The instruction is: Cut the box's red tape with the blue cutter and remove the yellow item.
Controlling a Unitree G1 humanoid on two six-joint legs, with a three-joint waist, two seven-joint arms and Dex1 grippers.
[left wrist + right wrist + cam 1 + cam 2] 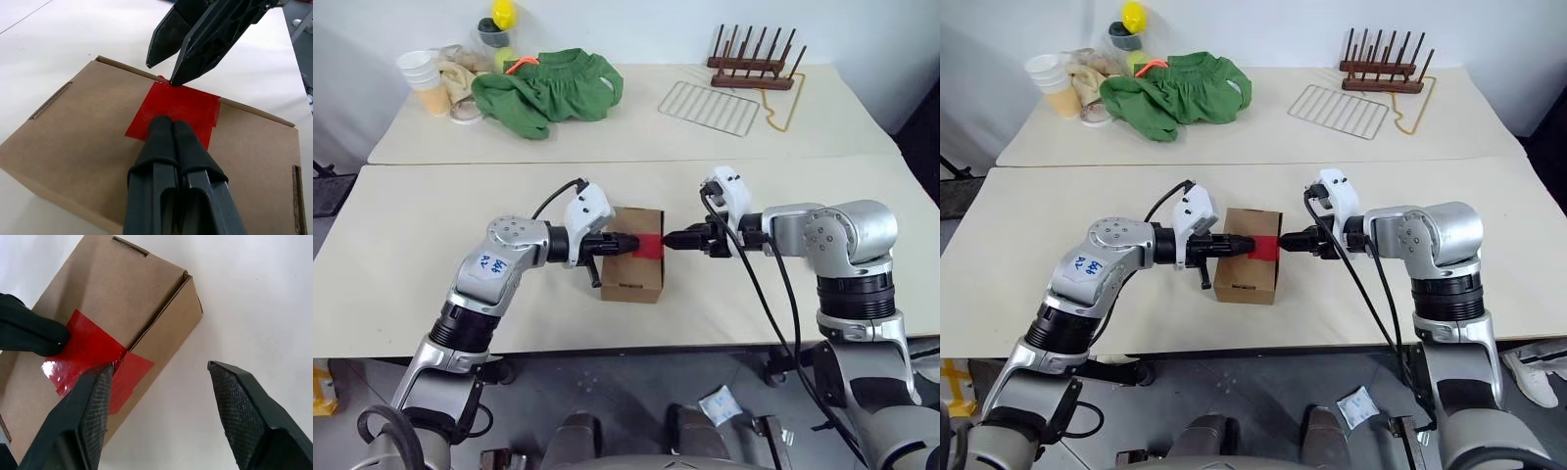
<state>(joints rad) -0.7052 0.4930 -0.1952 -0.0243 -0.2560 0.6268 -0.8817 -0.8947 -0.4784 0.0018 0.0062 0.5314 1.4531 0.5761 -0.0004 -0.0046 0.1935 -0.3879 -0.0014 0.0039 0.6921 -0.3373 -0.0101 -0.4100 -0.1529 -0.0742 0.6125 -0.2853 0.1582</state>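
- Here, the cardboard box is sitting on the near table, between the two grippers, with the red tape folding over its right top edge.
- The left gripper is pressing down on the tape with its fingers squeezed together, gripping nothing.
- The right gripper is standing spread wide and empty, one fingertip touching the tape at the lid seam, the other hanging over bare table.
- Judging by this, the tape is being worked by fingers alone; it is looking uncut, and the lid is staying shut.
- Next, the right finger needs to be lifting or breaking the tape along the seam while the left is steadying the carton.
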